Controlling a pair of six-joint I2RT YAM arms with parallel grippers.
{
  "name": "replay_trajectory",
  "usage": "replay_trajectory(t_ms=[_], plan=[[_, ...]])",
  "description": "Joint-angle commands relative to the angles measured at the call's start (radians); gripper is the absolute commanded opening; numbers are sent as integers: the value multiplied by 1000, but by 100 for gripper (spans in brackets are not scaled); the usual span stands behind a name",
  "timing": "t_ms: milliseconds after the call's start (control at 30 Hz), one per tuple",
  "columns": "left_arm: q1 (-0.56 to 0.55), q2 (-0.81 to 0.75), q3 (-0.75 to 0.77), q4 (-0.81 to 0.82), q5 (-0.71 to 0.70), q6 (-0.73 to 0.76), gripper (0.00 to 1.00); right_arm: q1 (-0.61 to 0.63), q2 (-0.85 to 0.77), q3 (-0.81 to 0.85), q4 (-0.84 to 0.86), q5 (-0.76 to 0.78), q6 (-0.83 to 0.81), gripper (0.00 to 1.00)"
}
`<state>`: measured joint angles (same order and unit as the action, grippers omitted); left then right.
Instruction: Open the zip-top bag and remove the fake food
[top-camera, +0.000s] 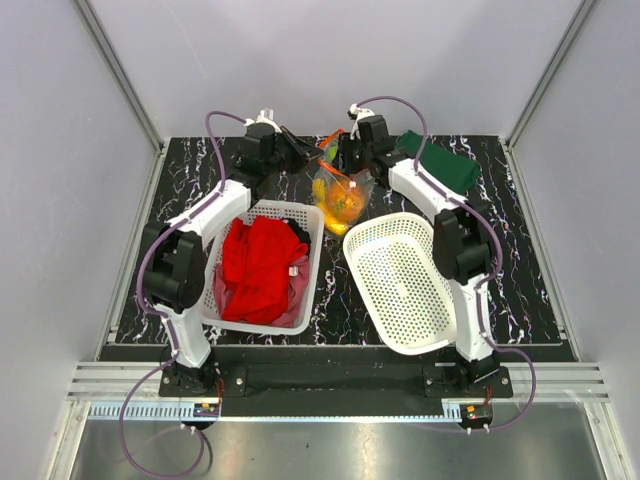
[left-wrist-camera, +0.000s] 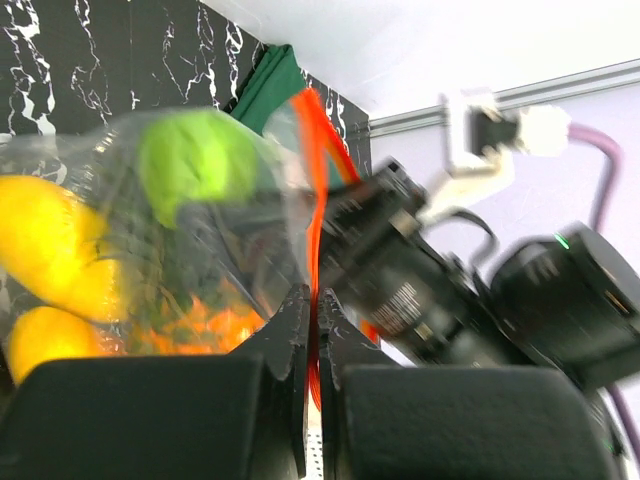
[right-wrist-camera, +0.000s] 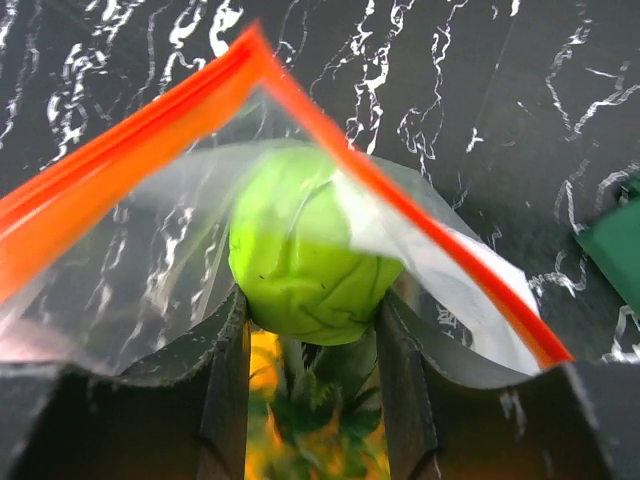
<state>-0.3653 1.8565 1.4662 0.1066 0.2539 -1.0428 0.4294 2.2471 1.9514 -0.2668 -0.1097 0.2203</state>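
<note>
- A black marble-patterned table (top-camera: 525, 260) carries a white perforated rectangular basket (top-camera: 316, 245), which holds a crumpled red cloth (top-camera: 262, 262).
- The clear, crinkly plastic zip-top bag (top-camera: 340, 195) hangs just beyond that basket's far right corner, held up between the two arms.
- The bag's red-orange zip strip (right-wrist-camera: 120, 150) is parted, and the mouth gapes in a tent shape.
- The left gripper (left-wrist-camera: 312, 305), beyond the basket's far edge, has its jaws pressed fully together, pinching one side of the zip strip.
- The right gripper (right-wrist-camera: 310, 305), farther to the basket's right, reaches into the mouth. Its jaws stand about half open, one finger touching each side of a round green plastic fruit (right-wrist-camera: 305, 265) near the top of the bag.
- Deeper in the bag lie yellow oblong plastic pieces (left-wrist-camera: 50, 240) and an orange plastic pineapple with spiky dark green leaves (right-wrist-camera: 310, 415).
- A white perforated oval basket (top-camera: 400, 285) sits just right of the rectangular basket.
- A dark green cloth (top-camera: 447, 165) lies well beyond and to the right of the rectangular basket.
</note>
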Motion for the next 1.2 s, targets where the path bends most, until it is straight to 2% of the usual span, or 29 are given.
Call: replay_trajectory(t_ms=[0, 267, 400, 533, 633, 767, 967, 1033, 1100, 1167], plan=[[9, -65, 42, 9, -28, 35, 0, 22, -191, -87, 72, 47, -32, 4], [8, -43, 100, -50, -39, 79, 0, 42, -308, -135, 21, 1, -84, 1], [11, -42, 152, -93, -54, 113, 0, 55, -334, -134, -72, -27, -143, 0], [11, -60, 163, -104, -59, 161, 0, 60, -397, -232, -45, -1, -156, 0], [12, -83, 132, -104, -70, 165, 0, 63, -454, -321, 26, -65, -138, 0], [20, -72, 118, -130, -51, 184, 0, 71, -503, -387, 38, -148, -102, 2], [31, -46, 97, -88, 56, 190, 0, 69, -520, -488, 41, -104, -13, 5], [31, -48, 83, -64, 71, 165, 0, 69, -494, -458, 19, -90, -15, 10], [31, -46, 74, -30, 93, 150, 0, 69, -460, -430, -46, -74, -6, 12], [29, -43, 82, -31, 97, 148, 0, 69, -463, -440, -42, -67, -10, 14]])
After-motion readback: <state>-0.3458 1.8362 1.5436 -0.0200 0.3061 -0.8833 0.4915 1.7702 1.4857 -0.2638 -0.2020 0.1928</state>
